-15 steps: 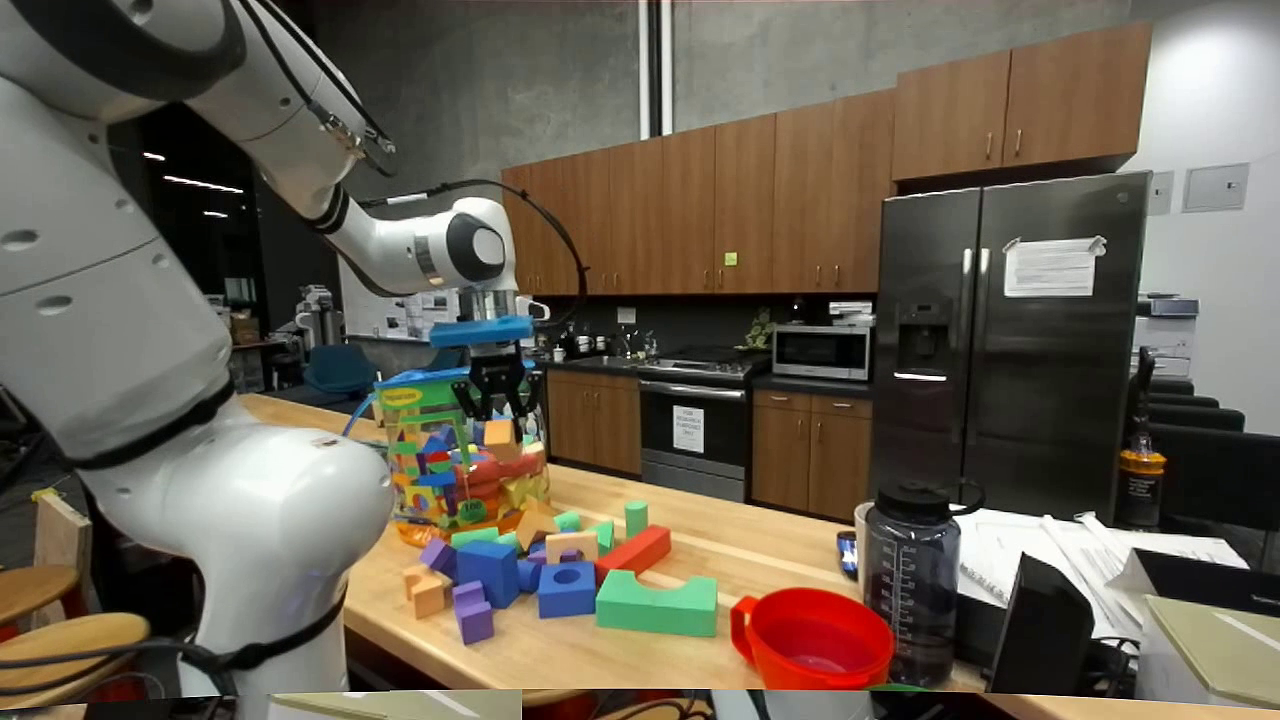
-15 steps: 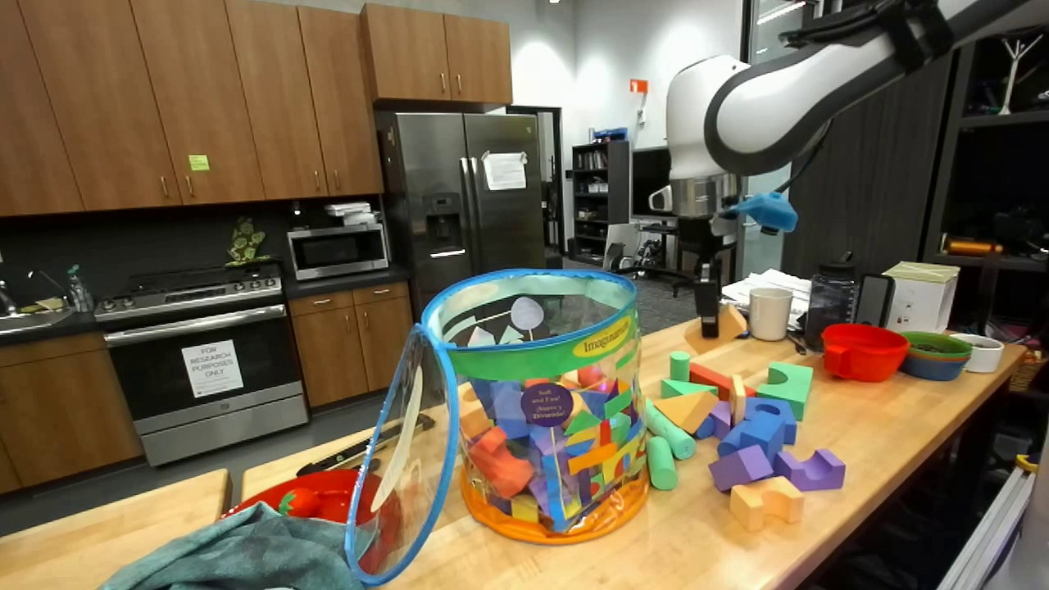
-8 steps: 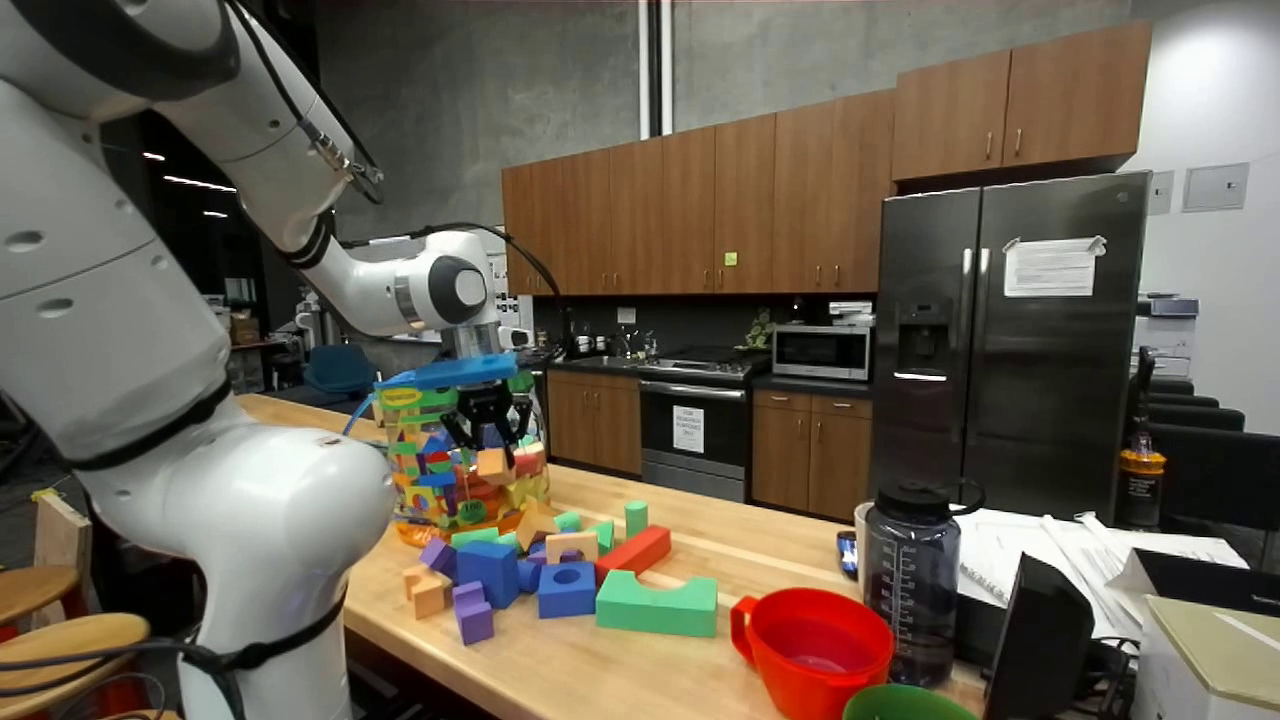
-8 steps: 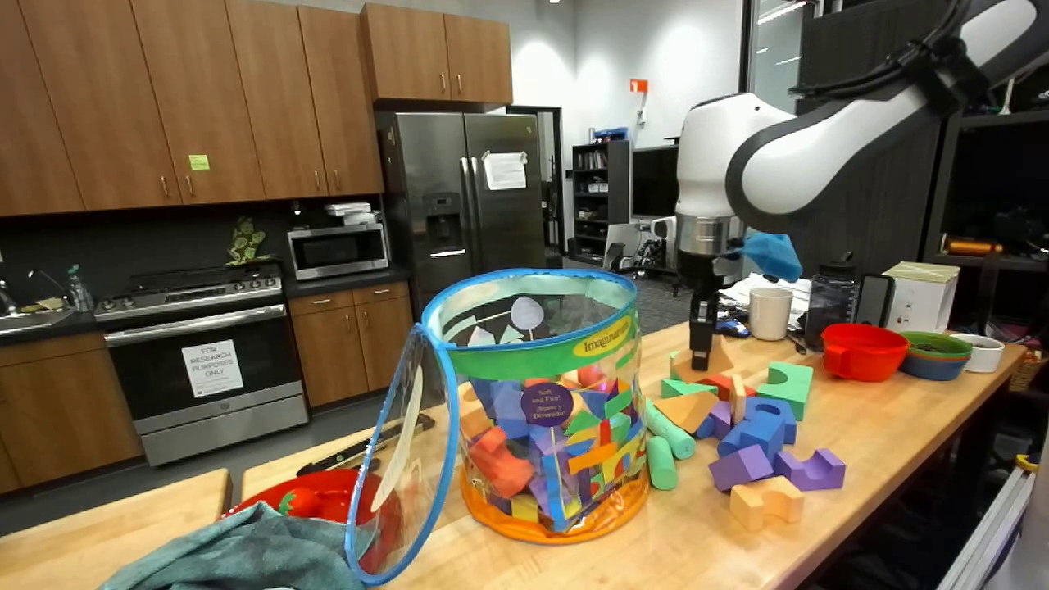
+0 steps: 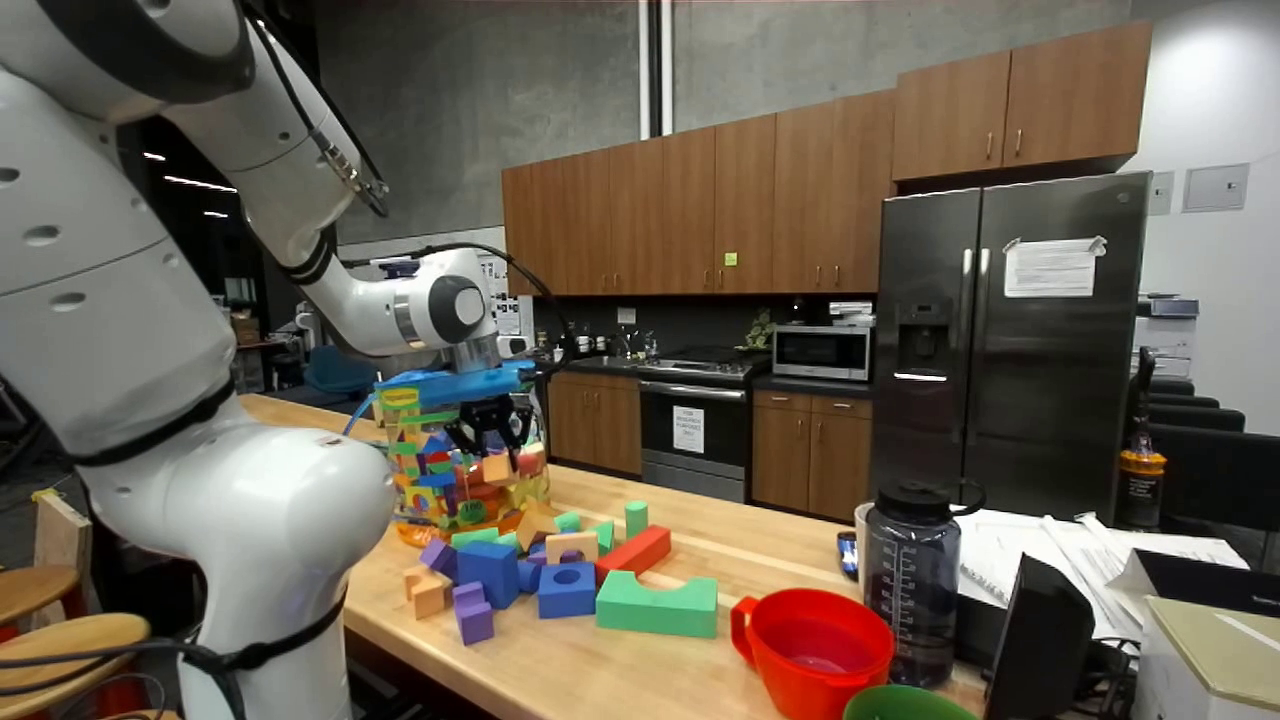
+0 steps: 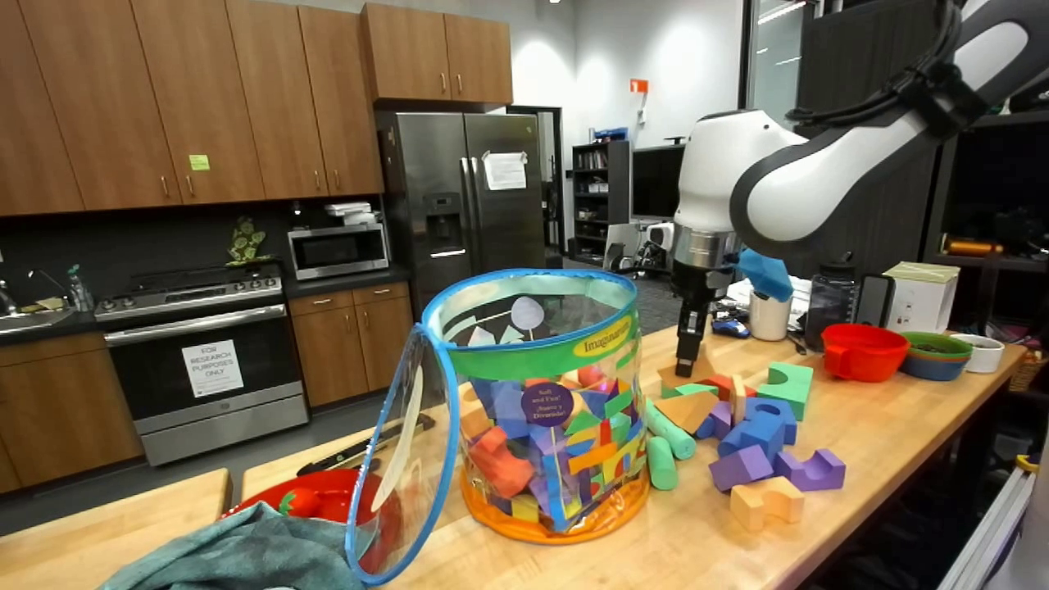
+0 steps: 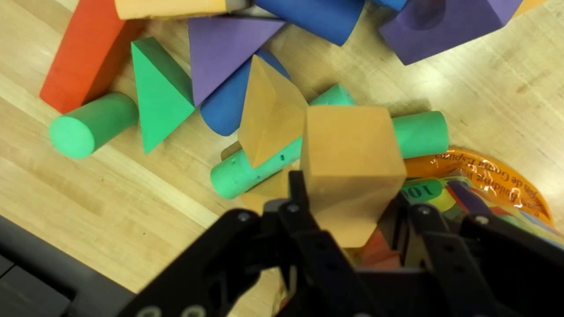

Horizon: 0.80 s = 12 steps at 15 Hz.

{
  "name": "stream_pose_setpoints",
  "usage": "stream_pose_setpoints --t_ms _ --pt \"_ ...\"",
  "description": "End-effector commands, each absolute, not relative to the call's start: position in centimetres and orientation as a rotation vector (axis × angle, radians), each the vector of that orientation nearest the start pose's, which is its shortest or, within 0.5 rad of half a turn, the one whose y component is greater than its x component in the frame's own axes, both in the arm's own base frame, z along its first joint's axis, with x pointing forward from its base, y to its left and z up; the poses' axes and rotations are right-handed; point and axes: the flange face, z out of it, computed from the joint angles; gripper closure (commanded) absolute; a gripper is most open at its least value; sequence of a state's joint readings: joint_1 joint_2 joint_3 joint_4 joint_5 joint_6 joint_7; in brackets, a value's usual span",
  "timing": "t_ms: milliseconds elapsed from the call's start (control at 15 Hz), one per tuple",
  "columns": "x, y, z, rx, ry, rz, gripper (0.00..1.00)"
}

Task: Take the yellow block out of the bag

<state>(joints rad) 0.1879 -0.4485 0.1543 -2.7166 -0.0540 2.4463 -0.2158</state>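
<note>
In an exterior view, a pale wooden table [image 6: 697, 541] carries a see-through plastic bag [image 6: 549, 410], loose multicoloured blocks [image 6: 758, 433] at its three o'clock, a red handled bowl [image 6: 869, 354] at two.

The bag [image 6: 547, 406] is glossy plastic — the tabletop [image 6: 688, 541], smooth wood.

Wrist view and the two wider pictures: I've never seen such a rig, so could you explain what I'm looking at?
A white robot arm reaches over a wooden table. Two pictures come from cameras standing outside the robot; the close-up comes from a camera on its wrist, looking down past the black gripper. The gripper holds a yellow-tan block above the table. An open see-through bag stands on the table, with colourful blocks inside. Loose blocks and a red cup also rest there.
</note>
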Motion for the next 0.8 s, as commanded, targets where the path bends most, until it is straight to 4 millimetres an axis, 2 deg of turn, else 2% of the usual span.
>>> stream_pose_setpoints --t_ms 0,333,733 --pt "37.6 12.9 36.8 -3.064 -0.976 -0.310 0.85" --pt "36.7 13.4 34.9 -3.048 -0.986 -0.258 0.85" --pt "35.4 13.7 33.5 -3.041 -1.002 -0.204 0.85"
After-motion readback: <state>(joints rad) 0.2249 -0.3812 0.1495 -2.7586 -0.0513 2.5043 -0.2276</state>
